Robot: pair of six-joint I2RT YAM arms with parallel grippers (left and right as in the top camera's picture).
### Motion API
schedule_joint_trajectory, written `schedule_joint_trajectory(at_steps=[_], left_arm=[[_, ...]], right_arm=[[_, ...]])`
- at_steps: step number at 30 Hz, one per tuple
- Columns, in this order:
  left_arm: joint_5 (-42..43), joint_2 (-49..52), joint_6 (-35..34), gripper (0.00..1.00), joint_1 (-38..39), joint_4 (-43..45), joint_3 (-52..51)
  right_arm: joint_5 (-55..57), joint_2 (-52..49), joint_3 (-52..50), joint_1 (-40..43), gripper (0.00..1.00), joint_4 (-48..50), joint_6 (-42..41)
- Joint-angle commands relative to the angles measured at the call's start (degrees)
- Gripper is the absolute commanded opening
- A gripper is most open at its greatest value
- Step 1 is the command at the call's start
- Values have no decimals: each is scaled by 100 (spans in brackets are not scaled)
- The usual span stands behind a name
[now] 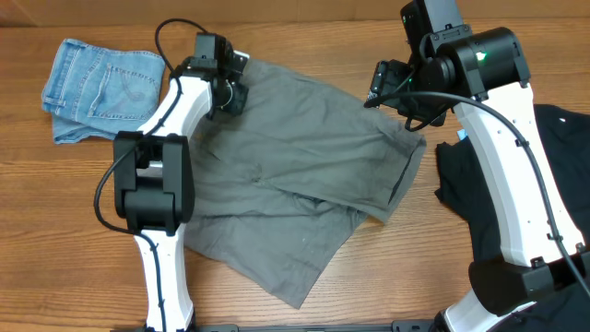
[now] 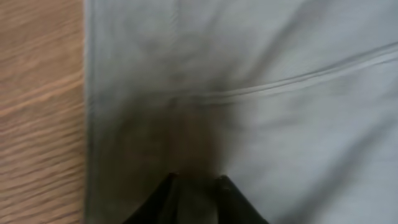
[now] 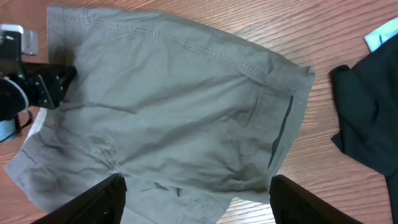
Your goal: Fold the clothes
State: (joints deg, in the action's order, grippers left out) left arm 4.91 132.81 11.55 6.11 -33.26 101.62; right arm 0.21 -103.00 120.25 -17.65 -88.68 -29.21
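The grey-olive shorts (image 1: 295, 175) lie spread in the middle of the table, with the upper part doubled over the lower leg. My left gripper (image 1: 230, 92) is down on their far left corner. In the left wrist view its fingertips (image 2: 196, 182) stand close together, pinching the cloth (image 2: 280, 124) beside its left edge. My right gripper (image 1: 383, 88) hovers above the far right corner. In the right wrist view it is wide open and empty (image 3: 199, 193) over the shorts (image 3: 174, 106). The left gripper also shows there (image 3: 25, 87).
A light-blue denim garment (image 1: 101, 88) lies folded at the far left. A black garment (image 1: 562, 175) lies at the right edge, close to the shorts' right side, and also shows in the right wrist view (image 3: 373, 118). Bare wooden table (image 1: 55, 231) surrounds them.
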Motion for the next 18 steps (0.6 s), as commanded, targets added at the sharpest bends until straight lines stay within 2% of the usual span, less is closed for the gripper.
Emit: schedule_joint_trajectory(at_steps=[1,5,7,9,12,15,18], left_arm=[[-485,428,-146,20,-308,57,17],[-1272,625,-787,20,-728,90,17],[-1259,623,-1056,20,-1010,101,26],[-813,603,-1349,21,-1266,85,133],[400,601,-1349,20,-1530,0,435],[1119,601,-1349,29,-1628,-96,776],[1322,601,-1340,35,-1626,-343,1248]], right_arm=[[-35,129,33,4,78,15,-105],[-28,120,-31,4,78,85,-151],[-4,103,-46,4,78,74,-256],[61,96,-144,4,78,142,-258],[321,96,-485,7,80,293,-566],[356,96,-1032,31,80,501,-737],[343,96,-1687,129,80,721,-883]])
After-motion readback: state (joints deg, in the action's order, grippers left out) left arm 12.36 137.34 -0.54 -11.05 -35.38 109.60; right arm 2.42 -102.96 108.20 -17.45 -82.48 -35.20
